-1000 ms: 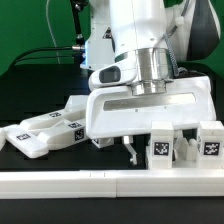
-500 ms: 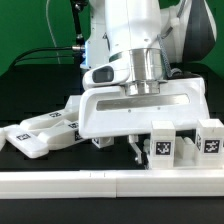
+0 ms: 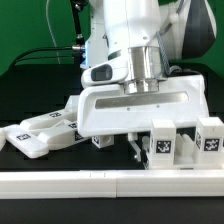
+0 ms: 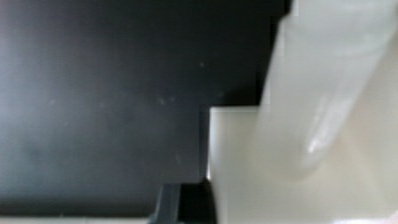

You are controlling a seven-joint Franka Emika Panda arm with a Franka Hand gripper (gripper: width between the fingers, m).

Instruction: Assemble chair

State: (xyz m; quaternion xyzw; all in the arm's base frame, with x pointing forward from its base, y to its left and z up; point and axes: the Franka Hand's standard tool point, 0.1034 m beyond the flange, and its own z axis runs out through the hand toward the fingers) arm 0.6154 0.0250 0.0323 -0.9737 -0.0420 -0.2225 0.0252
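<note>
My gripper (image 3: 137, 150) hangs low over the table, and its broad white body hides most of what lies under it. One thin dark finger (image 3: 135, 148) shows just to the exterior view's left of an upright white chair part with a marker tag (image 3: 160, 146). A second tagged upright part (image 3: 210, 141) stands further right. Flat tagged chair parts (image 3: 40, 131) lie at the left. In the wrist view a white part (image 4: 311, 150) fills one side, right against a dark finger (image 4: 180, 203). The other finger is hidden, so the jaw gap does not show.
A long plain white border rail (image 3: 100, 182) runs along the front of the black table. The arm's white links and cables stand behind the gripper, in front of a green backdrop.
The gripper body has shifted a little to the exterior view's left and tilted slightly. The upright tagged parts have risen slightly.
</note>
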